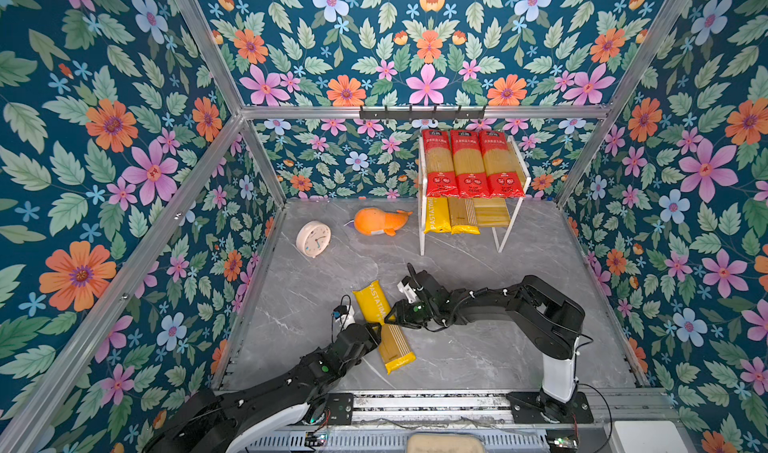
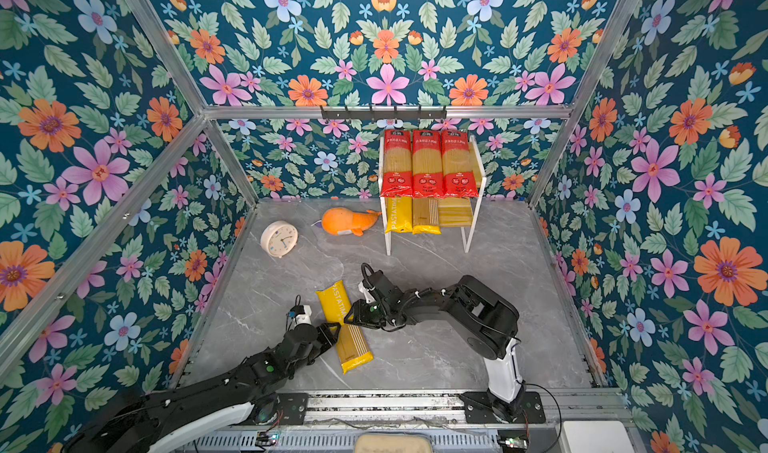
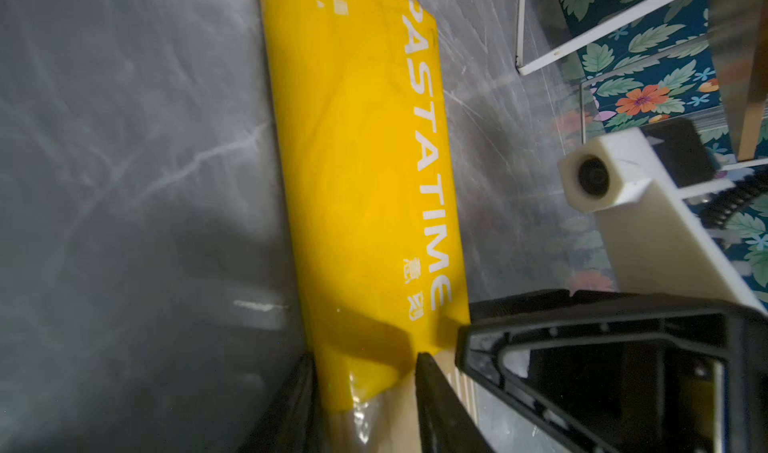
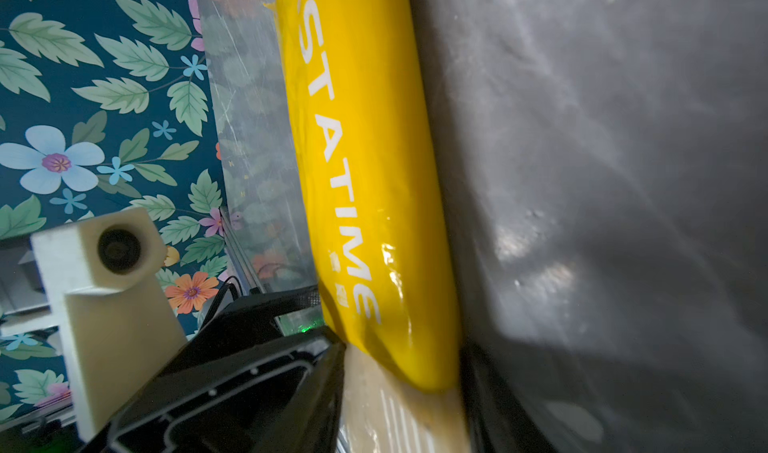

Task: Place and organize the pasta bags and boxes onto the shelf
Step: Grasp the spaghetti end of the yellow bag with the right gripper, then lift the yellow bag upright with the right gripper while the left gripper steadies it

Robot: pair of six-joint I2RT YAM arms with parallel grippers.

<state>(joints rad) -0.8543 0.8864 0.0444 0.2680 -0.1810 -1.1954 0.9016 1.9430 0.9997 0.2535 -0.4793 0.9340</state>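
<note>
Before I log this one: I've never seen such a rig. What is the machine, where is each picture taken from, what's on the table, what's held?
It is a robot with two arms, each ending in a claw. Two pictures look down from overhead and are nearly identical; the other two come from cameras on the arms' wrists. On the table are a shelf with three red-ended pasta packs on top and two yellow packs below, a clock and a toy whale. One loose yellow pack lies flat nearer the arms. The left claw and right claw both straddle it; whether they grip it yet, I cannot tell.
</note>
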